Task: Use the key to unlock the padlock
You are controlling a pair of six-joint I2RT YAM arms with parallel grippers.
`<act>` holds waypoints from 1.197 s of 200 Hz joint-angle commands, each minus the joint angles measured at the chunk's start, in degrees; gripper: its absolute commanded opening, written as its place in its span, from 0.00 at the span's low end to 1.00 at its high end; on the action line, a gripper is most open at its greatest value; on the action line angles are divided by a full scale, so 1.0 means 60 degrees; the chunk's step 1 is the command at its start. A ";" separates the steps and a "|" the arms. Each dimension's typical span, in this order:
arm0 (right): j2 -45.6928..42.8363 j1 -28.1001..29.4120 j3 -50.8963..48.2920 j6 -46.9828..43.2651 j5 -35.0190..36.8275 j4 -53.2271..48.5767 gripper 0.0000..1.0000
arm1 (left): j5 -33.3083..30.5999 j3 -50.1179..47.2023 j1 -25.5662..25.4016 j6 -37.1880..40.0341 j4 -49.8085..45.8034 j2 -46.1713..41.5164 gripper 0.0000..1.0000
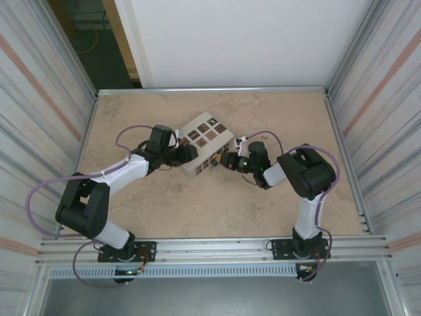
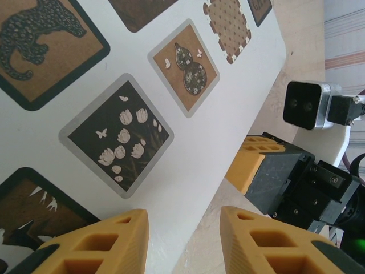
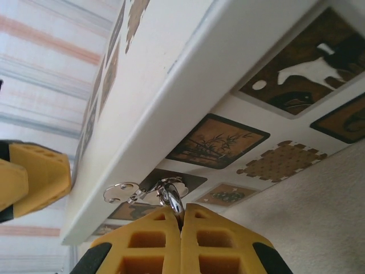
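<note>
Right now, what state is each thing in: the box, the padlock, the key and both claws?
white box: lid down.
padlock: at the white box's front; too small to tell locked or unlocked.
key: can't be made out.
right claw: shut on the padlock's shackle.
left claw: fingers apart astride the white box's edge; grip unclear.

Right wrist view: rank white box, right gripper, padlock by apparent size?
1. white box
2. right gripper, but it sits nearest the lens, so it looks bigger than it is
3. padlock, pinched between its fingers
</note>
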 commanded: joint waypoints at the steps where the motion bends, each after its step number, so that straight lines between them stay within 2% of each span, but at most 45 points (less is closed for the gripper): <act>1: -0.0018 0.0071 0.0214 0.0716 0.0718 0.0814 0.00 | -0.0253 -0.0533 -0.0072 0.0127 -0.1436 0.0258 0.39; 77: -0.0764 -0.0060 -0.0127 0.0382 0.1329 0.0056 0.00 | -0.0116 -0.0505 -0.0072 0.0007 -0.1370 -0.0091 0.42; 152: -0.3084 -0.0704 -0.0663 -0.0214 0.1335 -0.2016 0.00 | -0.0195 -0.0577 -0.0064 -0.0078 -0.1095 -0.1581 0.51; 190: -0.4639 -0.0578 -0.0306 -0.1095 0.1368 -0.4323 0.00 | -0.0806 -0.1051 -0.0068 0.0194 -0.0865 -0.2927 0.56; 239: -0.6445 -0.0147 0.0253 -0.2165 0.1728 -0.7331 0.00 | -0.1510 -0.1544 -0.0042 0.0817 -0.1411 -0.4776 0.61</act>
